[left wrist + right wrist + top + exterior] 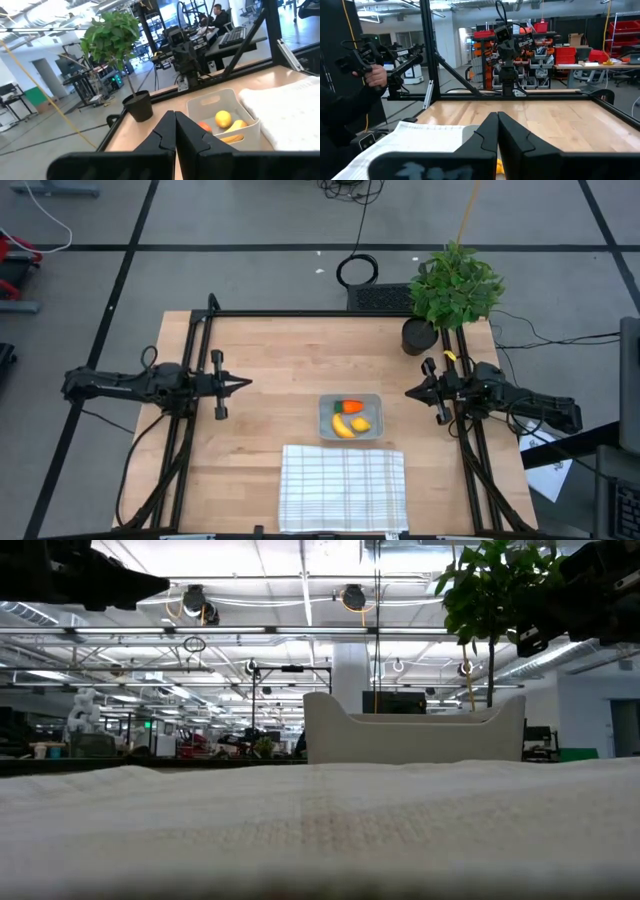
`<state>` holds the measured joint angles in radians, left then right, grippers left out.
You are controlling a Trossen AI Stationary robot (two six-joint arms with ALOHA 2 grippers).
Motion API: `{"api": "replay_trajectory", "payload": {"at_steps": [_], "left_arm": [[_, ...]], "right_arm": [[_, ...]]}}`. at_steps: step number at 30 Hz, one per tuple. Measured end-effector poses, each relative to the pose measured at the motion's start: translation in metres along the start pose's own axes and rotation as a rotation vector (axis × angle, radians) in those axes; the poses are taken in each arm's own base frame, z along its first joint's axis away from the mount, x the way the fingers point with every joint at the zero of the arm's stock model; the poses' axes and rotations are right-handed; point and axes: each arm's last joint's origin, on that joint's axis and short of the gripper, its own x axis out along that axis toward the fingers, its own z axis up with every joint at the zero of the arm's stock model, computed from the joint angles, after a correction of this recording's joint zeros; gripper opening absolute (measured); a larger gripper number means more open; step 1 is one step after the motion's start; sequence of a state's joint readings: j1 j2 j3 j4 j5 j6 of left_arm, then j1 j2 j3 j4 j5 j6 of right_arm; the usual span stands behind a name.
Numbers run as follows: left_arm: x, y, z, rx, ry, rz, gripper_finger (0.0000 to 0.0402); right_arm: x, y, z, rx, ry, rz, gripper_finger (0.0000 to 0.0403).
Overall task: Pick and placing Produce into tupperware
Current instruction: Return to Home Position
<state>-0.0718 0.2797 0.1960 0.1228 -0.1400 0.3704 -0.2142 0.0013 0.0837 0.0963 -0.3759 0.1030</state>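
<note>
Produce, namely banana, lemon and carrot, lies inside the tupperware beside the cloth, so the job looks finished, and the left gripper and right gripper, fingers pressed together and empty at opposite sides, likely need only settle home.

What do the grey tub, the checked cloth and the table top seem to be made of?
Tub: likely plastic, smooth, slightly translucent, with moulded rounded corners.
Cloth: woven fabric, white with a thin dark grid; the weave texture shows in the low view.
Table top: pale wood, apparently jointed strips, with a matte grain.
</note>
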Motion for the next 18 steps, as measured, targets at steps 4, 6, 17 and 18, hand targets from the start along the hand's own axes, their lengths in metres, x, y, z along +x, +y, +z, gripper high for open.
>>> {"api": "replay_trajectory", "payload": {"at_steps": [4, 6, 17, 18], "left_arm": [[-0.003, -0.001, -0.002, -0.016, -0.026, -0.009, 0.0], [-0.005, -0.002, -0.003, -0.014, -0.037, -0.023, 0.0], [-0.008, -0.011, -0.027, 0.015, -0.005, -0.056, 0.0], [-0.008, -0.012, -0.029, 0.015, -0.009, -0.073, 0.0]], "right_arm": [[0.0, 0.0, 0.0, 0.001, 0.001, 0.0, 0.0], [0.0, 0.0, 0.0, 0.001, 0.002, 0.0, 0.0], [0.0, 0.0, -0.001, 0.02, 0.012, -0.001, 0.0], [0.0, 0.0, -0.001, 0.021, 0.012, -0.003, 0.0]]}}
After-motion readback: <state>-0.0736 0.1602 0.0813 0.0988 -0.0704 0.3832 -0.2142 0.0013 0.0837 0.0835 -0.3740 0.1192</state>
